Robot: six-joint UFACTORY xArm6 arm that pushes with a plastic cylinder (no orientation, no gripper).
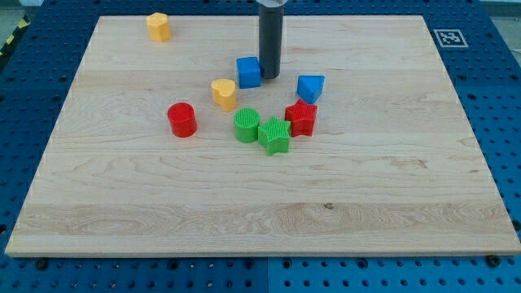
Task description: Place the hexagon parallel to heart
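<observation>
Hexagon: the yellow hexagon block (158, 26) sits alone near the view's top left corner of the wooden board (391, 195). Yellow heart (224, 94) lies mid-board, well apart from it, down and to the view's right. My tip (269, 76) rests just beside the blue cube (249, 72), on its right, seemingly touching. No claw here; the rod holds nothing. You'd judge the hexagon lies far to the tip's upper left, the heart to the tip's lower left, so a swing round behind the hexagon comes first.
</observation>
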